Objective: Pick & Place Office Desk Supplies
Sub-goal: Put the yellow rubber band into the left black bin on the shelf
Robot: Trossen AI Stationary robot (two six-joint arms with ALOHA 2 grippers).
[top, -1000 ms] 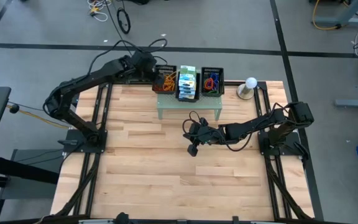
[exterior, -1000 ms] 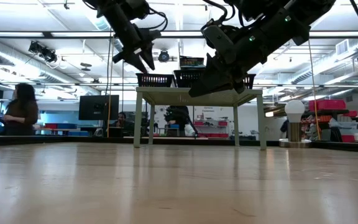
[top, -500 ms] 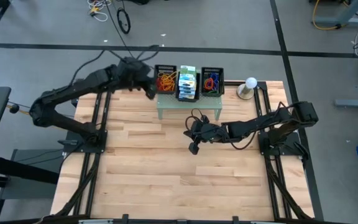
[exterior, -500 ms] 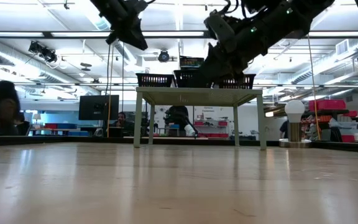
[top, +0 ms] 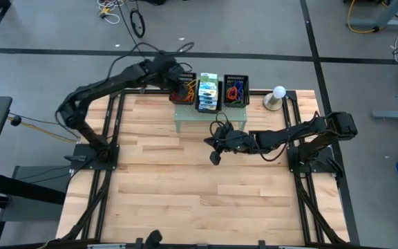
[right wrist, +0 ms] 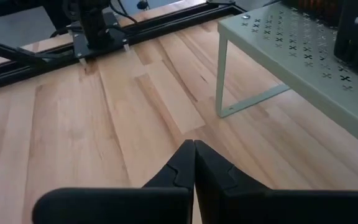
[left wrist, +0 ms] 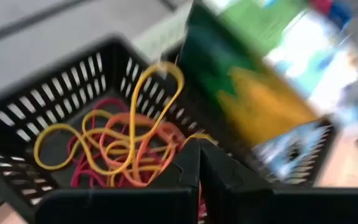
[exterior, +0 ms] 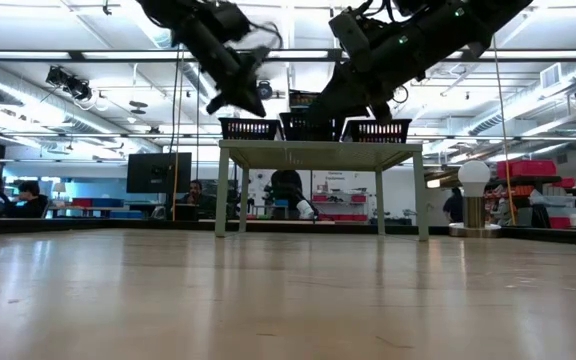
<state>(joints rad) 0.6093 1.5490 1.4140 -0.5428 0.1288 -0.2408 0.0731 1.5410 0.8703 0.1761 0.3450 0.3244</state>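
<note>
Three black baskets stand in a row on the pale green perforated stand (top: 209, 119) at the table's far side. The left basket (top: 183, 88) holds yellow, orange and red rubber bands (left wrist: 114, 146). The middle basket (top: 208, 92) holds printed boxes (left wrist: 260, 93), and the right basket (top: 235, 90) holds red and blue bands. My left gripper (left wrist: 199, 155) is shut and hangs over the left basket (exterior: 248, 128), its tips just above the rim. My right gripper (top: 215, 158) is shut, in the air in front of the stand (right wrist: 303, 56), with nothing in it. My left gripper points slanting down into the left basket, and its shut tips stand in front of the orange bands (left wrist: 166, 140). I cannot tell whether a band is between the fingers or touches them.
A white ball-topped object (top: 276, 97) stands on the table at the far right, beside the stand. Bare wooden table (top: 185, 200) stretches from the stand to the near edge. Arm bases and black rails run along both sides.
My left gripper has shut. It drew up and toward the table's left edge, away from the left basket, then came back down over that basket. My right gripper, still shut, has risen a little in front of the stand.
</note>
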